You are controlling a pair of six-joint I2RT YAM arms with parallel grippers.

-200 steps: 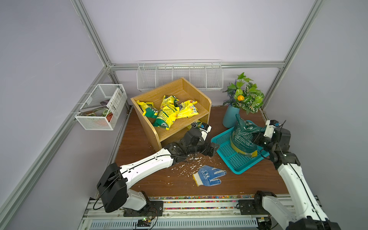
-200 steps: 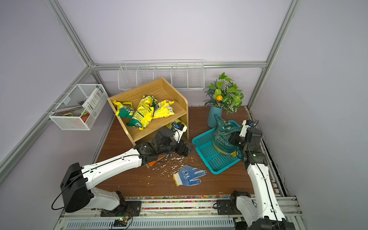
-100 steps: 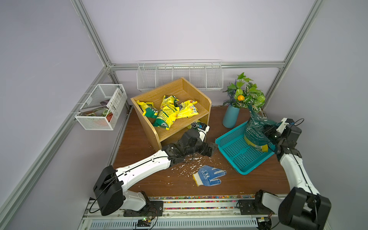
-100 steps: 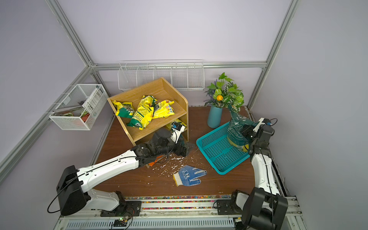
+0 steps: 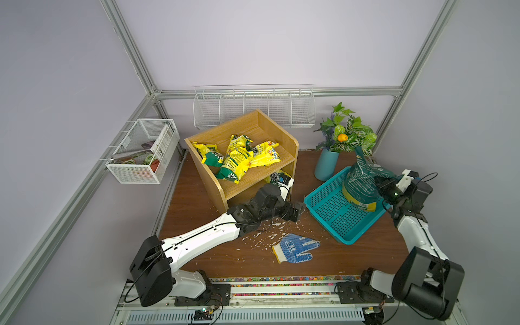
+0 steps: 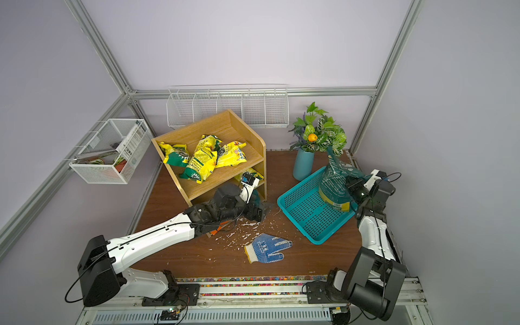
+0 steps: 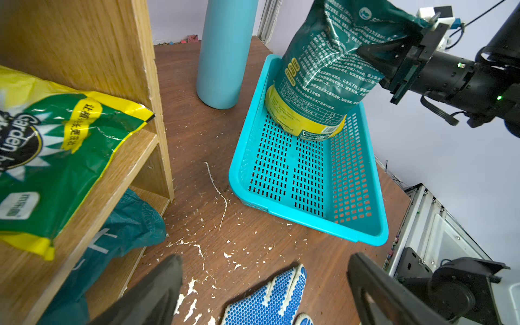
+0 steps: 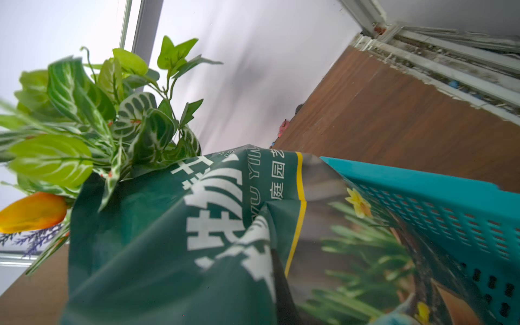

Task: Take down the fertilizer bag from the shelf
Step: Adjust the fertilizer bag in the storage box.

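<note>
Green crinkled fertilizer bag pinched by right gripper, in perforated teal basket; left gripper spread.

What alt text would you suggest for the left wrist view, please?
The right end effector pinches the upper part of a dark green bag standing in a turquoise basket. Nearby: wooden shelf holding a yellow-green bag, blue glove.

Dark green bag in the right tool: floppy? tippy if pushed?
Likely floppy up top: the dark green bag creases where the right tool pinches it. Its rounded base looks full, so probably bottom-heavy. Tall in the teal basket; may tip.
</note>
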